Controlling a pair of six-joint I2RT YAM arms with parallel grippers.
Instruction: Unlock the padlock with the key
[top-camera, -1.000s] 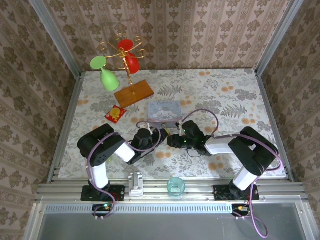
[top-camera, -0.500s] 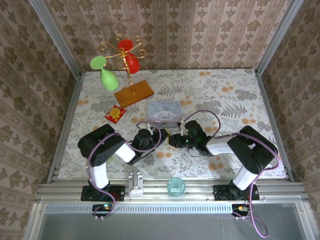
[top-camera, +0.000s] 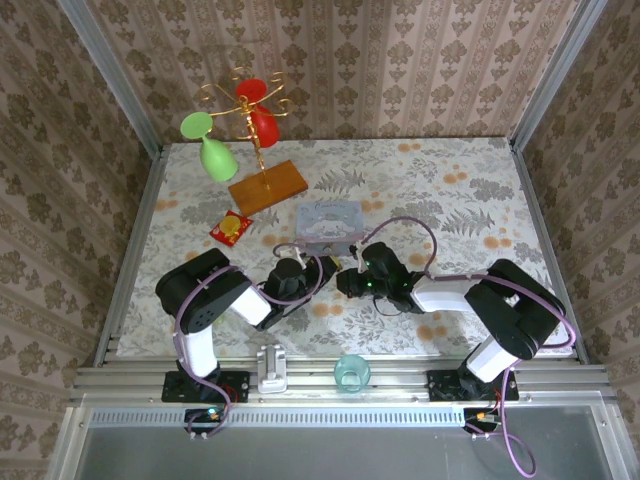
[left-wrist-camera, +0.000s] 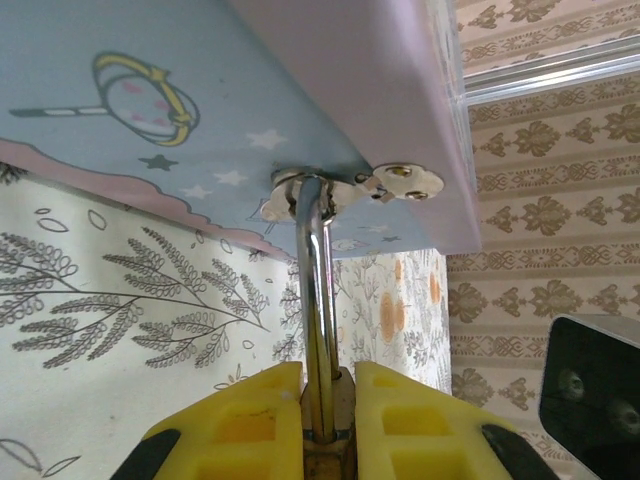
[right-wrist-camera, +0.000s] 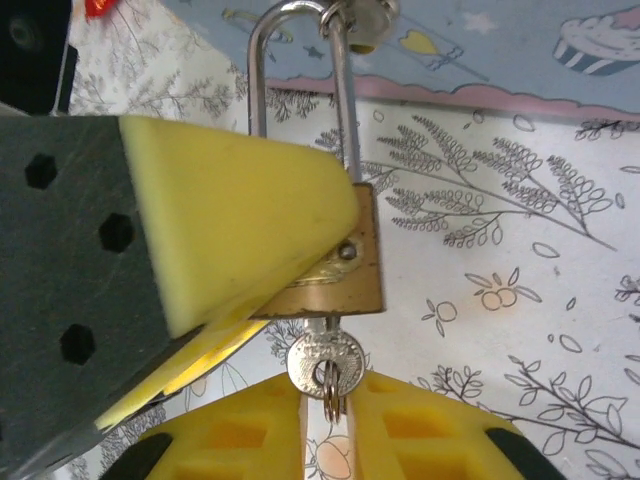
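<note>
The right gripper (right-wrist-camera: 327, 398) has closed in since a second ago, its jaws now closing on the key (right-wrist-camera: 324, 358) that sticks out at six o'clock of the padlock (right-wrist-camera: 357, 262). The left gripper (left-wrist-camera: 328, 378) is clenched on the padlock's body. At twelve o'clock the shackle (left-wrist-camera: 315, 300) hooks the hasp (left-wrist-camera: 345, 188) of the blue tin (left-wrist-camera: 150, 130).

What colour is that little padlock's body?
Brass-coloured padlock, with a silvery shackle; clearest in the right wrist view.
</note>
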